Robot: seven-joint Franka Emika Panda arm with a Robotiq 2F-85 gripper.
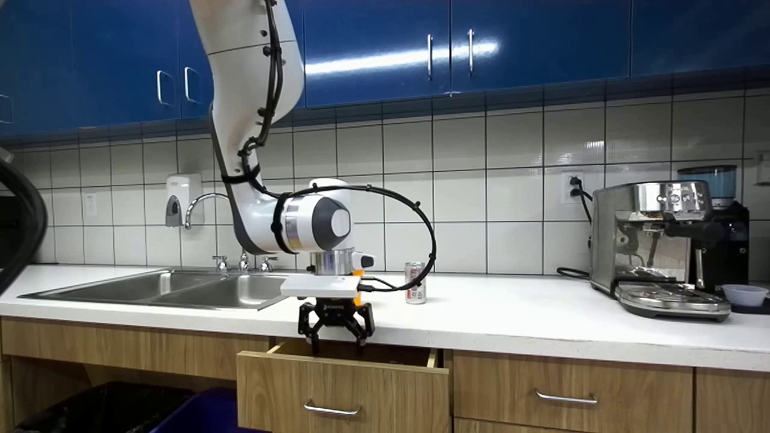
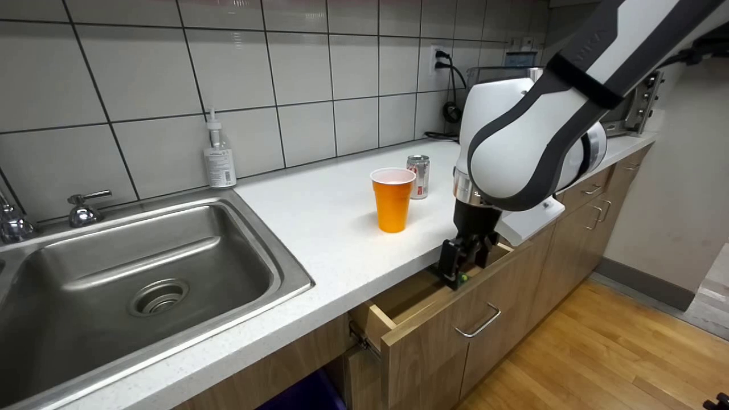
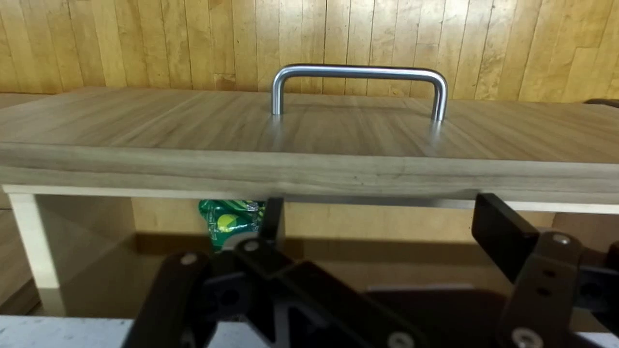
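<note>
Your gripper (image 1: 337, 349) points straight down at the open drawer (image 3: 82, 232), just behind its front board (image 1: 343, 391). You have the jaws wide apart, with a big gap between the two tips. I can't tell how deep the tips are.

Inside the drawer, you can see a green bag (image 3: 229, 224) with a round yellow spot. It sits close to the front board. In the wrist view, the jaw on the left side covers one edge of the bag, but I can't tell if they touch. In an exterior view, you can see just a tiny bit of green (image 2: 463, 278) by a jaw tip. The drawer has a shiny metal handle (image 3: 358, 71) on its front.

Up on the white table (image 1: 517, 307), an orange cup (image 2: 393, 202) stands upright. A silver can (image 2: 419, 179) stands just beside it, a bit closer to the tiled wall (image 2: 165, 154). In an exterior view, your arm (image 1: 240, 78) and gripper hide most of the cup.

A metal sink (image 2: 295, 278) is set into the table, and a soap bottle (image 2: 221, 165) stands at its back corner. Well away from your gripper, a shiny coffee machine (image 1: 628, 249) sits on the table with a small white bowl (image 1: 745, 294) near it. Blue cupboards (image 1: 379, 48) hang up above, and you can see a wood floor (image 2: 598, 353) down below.
</note>
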